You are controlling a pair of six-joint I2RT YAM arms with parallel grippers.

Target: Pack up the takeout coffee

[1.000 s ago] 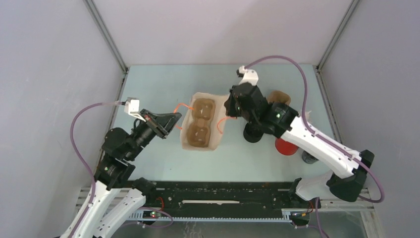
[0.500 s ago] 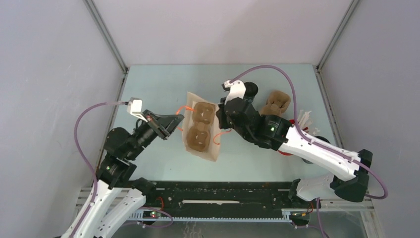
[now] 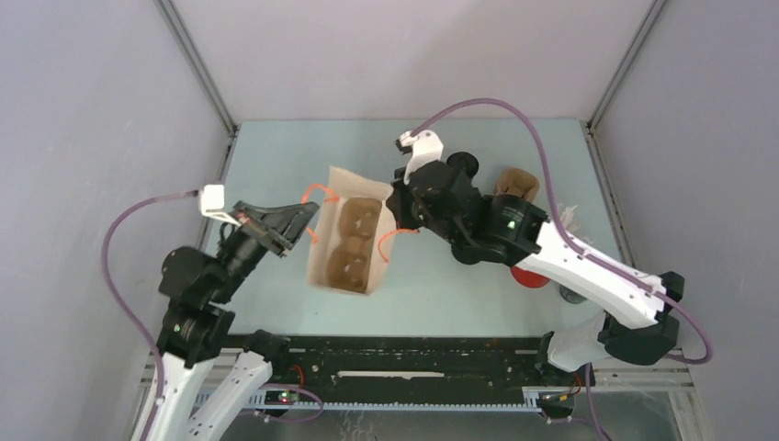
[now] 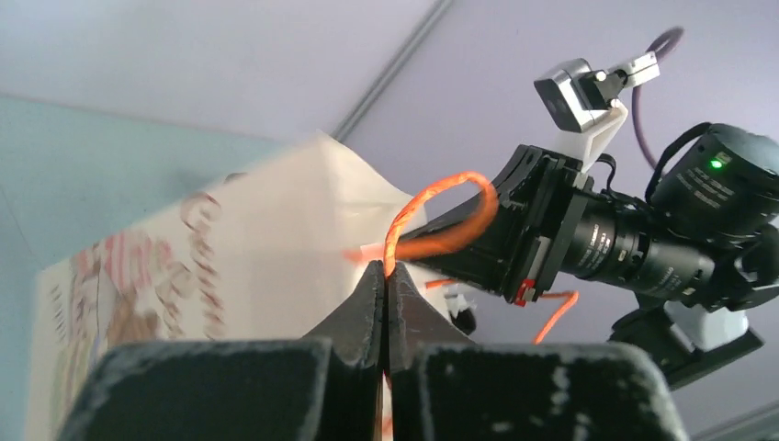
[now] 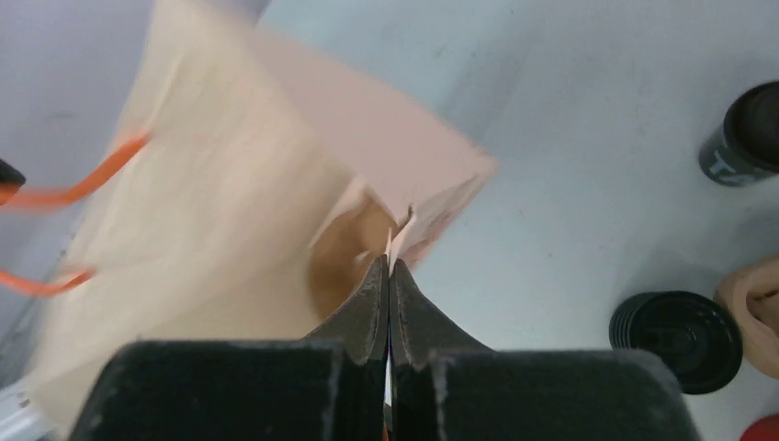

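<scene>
A paper bag (image 3: 321, 250) with orange handles hangs between both grippers, blurred in the wrist views. Inside it lies a brown pulp cup carrier (image 3: 349, 241). My left gripper (image 3: 310, 214) (image 4: 386, 268) is shut on the bag's left orange handle (image 4: 432, 207). My right gripper (image 3: 393, 200) (image 5: 389, 262) is shut on the paper rim of the bag's (image 5: 211, 211) right side. The takeout coffee (image 5: 675, 342), a short black ridged cup, stands on the table right of the bag, outside it. In the top view my right arm covers it.
A second dark cup (image 3: 464, 165) (image 5: 749, 133) stands at the back beside a loose brown carrier (image 3: 519, 179) (image 5: 753, 294). A red cup (image 3: 530, 276) and white sticks (image 3: 570, 216) are at the right. Side walls close in the table.
The bag has risen a little and shifted slightly left with both grippers on it. My right arm swung left with it, uncovering the dark cup at the back.
</scene>
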